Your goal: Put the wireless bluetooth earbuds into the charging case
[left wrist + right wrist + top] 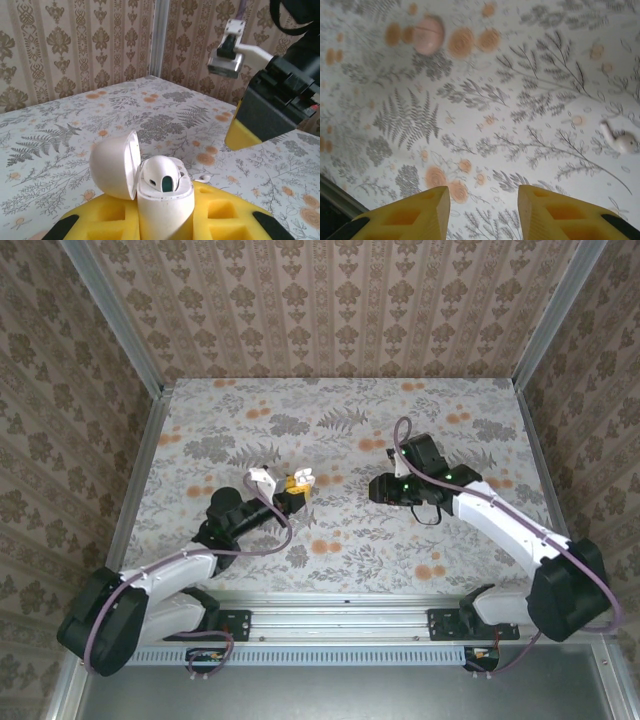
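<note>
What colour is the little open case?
The case is white, clearest in the left wrist view.

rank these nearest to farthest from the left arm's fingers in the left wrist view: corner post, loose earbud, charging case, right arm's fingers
1. charging case, held between the left fingers, bottom centre
2. right arm's fingers, upper right
3. loose earbud, lying well beyond the case, to its right
4. corner post, far back, top centre

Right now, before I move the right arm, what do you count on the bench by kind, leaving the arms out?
charging case, lid open: 1
loose earbud: 1
salmon-pink disc: 1
Total: 3
Besides these, another earbud already sits inside the case.
</note>
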You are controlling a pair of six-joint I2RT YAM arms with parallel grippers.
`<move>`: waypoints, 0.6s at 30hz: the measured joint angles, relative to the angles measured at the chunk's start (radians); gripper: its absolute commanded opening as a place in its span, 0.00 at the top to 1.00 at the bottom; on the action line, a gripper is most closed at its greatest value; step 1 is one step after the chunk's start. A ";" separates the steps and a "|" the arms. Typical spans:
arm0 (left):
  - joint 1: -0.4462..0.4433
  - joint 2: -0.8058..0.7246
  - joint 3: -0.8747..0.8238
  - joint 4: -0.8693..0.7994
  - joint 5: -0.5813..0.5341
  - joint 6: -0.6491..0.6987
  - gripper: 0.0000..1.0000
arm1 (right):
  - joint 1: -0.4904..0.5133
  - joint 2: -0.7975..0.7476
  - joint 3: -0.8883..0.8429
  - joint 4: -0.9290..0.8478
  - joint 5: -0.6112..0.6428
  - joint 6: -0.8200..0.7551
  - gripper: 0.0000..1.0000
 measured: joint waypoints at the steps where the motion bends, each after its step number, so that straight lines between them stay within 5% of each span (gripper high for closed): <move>1: 0.000 -0.008 0.000 -0.017 -0.003 0.003 0.91 | -0.006 0.024 0.011 -0.019 0.000 0.002 0.59; 18: 0.017 -0.187 0.001 -0.309 -0.037 0.021 0.91 | -0.044 0.204 0.182 -0.241 0.026 0.019 0.58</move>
